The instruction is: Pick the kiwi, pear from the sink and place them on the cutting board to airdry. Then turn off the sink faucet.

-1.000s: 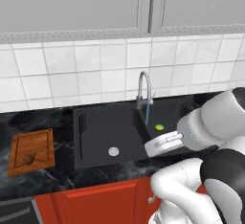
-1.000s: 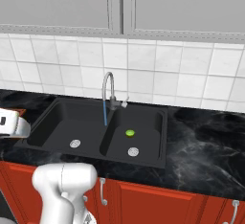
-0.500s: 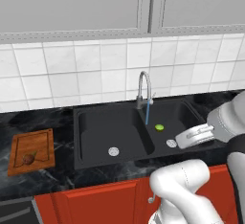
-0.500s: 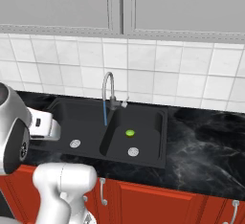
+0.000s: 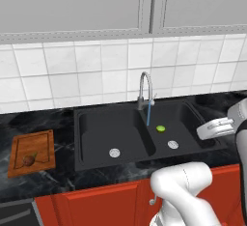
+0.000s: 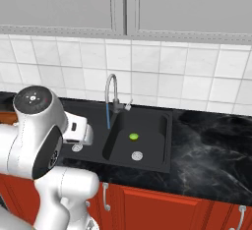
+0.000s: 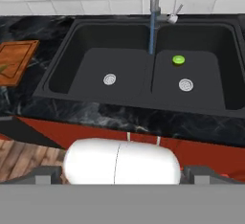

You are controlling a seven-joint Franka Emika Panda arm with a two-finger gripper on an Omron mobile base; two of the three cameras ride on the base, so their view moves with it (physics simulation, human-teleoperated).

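Meanwhile, one brownish fruit (image 5: 29,160) on cutting board (image 5: 42,140); green fruit (image 5: 160,128) lies in sink (image 5: 94,126) right basin, faucet (image 5: 144,86) running. Gripper (image 5: 208,129) open, empty beside sink. Next: descend, grasp fruit.

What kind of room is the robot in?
It looks like a kitchen: a black double sink with a running faucet, a wooden cutting board on the counter, and red cabinets below.

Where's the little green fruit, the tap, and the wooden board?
green fruit (image 7: 178,60), hand view, its top, in the right basin.
sink faucet (image 5: 144,88), left base view, the arched neck.
cutting board (image 5: 41,145), left base view, bare wood near the middle.
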